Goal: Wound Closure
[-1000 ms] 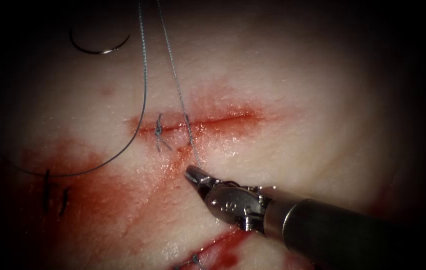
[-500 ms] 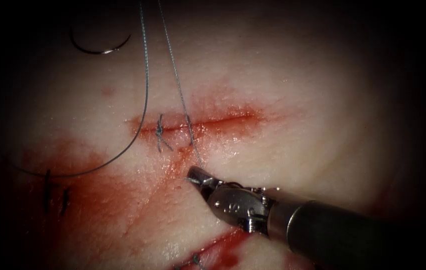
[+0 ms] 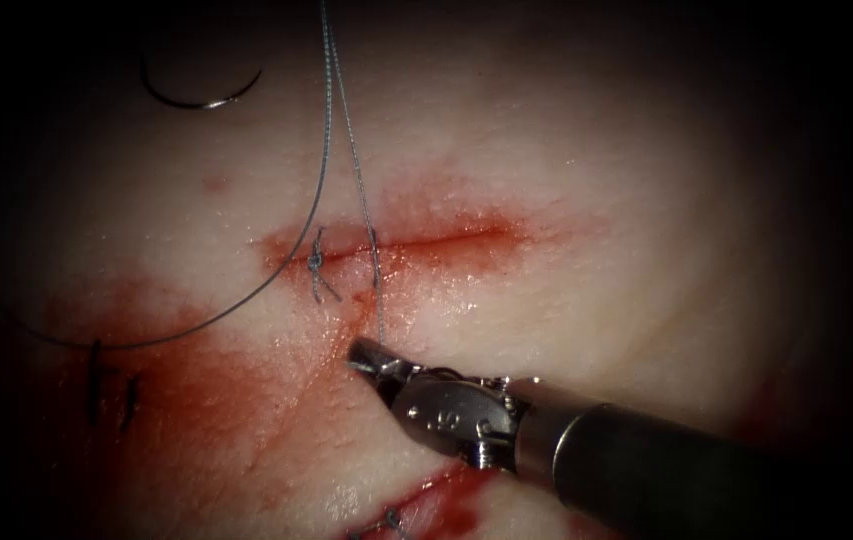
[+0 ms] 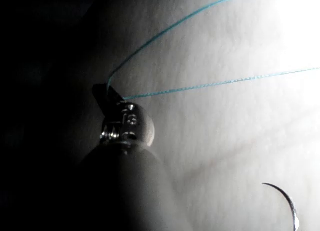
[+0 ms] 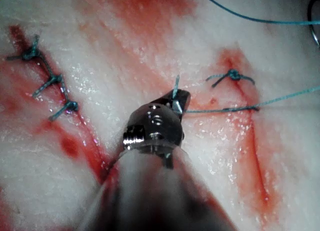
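The right tool (image 3: 363, 355) is gripping the thread (image 3: 378, 300) just below the cut (image 3: 416, 243), its steel jaws clamped on the short end. The left tool (image 4: 107, 91) is pinching two thin blue strands. The curved needle (image 3: 201, 95) is lying free at upper left on glistening pale tissue (image 3: 596, 180), near a tied knot (image 3: 317, 262).

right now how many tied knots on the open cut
1: a knot near the cut's left end. The right tool holds thread of a second, untied stitch.
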`<state>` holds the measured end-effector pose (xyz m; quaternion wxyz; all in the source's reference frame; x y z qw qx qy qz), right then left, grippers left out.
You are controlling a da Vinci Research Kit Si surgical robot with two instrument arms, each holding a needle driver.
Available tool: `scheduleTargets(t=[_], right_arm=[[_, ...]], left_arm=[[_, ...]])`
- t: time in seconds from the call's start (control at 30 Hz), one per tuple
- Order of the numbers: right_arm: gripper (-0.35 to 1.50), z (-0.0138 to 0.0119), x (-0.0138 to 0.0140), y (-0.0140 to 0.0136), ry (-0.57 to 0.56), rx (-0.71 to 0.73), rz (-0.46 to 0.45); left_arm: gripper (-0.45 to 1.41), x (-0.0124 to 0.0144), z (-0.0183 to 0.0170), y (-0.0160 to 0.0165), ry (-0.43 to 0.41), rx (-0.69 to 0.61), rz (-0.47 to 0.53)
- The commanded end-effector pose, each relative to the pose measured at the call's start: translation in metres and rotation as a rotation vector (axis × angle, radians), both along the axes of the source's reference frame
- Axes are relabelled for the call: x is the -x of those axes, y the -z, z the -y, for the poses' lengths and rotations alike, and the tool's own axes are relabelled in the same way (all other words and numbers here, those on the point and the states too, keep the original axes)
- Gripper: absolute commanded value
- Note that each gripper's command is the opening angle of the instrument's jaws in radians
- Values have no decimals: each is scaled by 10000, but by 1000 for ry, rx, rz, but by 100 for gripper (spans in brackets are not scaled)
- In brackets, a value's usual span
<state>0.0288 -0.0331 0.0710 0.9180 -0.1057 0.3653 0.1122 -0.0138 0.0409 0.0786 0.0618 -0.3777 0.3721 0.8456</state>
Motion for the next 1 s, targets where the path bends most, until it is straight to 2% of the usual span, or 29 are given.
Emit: scheduleTargets(t=[0.03, 0.17, 0.4, 0.7, 0.73, 0.77, 0.83, 0.87, 0.9, 0.97, 1.0], right_arm=[[-35, 10, -10, -9, 10, -14, 9], [-35, 31, -10, -22, 31, -48, 36], [-35, 40, -5, -29, 46, -77, 60], [-35, 34, -9, -25, 27, -62, 38], [-35, 32, -9, -24, 21, -58, 30], [-32, 23, -8, -18, 2, -41, 0], [5, 13, -4, -11, -10, -31, -27], [5, 13, -4, -11, -10, -31, -27], [22, 6, 1, -5, -15, -28, -44], [39, -3, 11, 5, -33, -40, -68], [64, -7, 16, 10, -51, -63, -86]], left_arm=[[-45, 3, -15, -2, 1, 3, 2], [-45, 3, -19, -7, -1, 12, -3], [-45, 3, -21, -9, -1, 14, -3], [-45, 4, -15, -6, -3, 27, -1], [-45, 4, -12, -5, -2, 25, 12], [-45, 6, -1, -1, -4, 2, 78], [-45, 7, 11, 5, -61, -31, 146], [-45, 7, 11, 5, -61, -31, 146], [-45, 9, 30, 14, -129, -78, 224], [-45, 13, 59, 28, -203, -139, 307], [-45, 17, 83, 40, -255, -168, 356]])
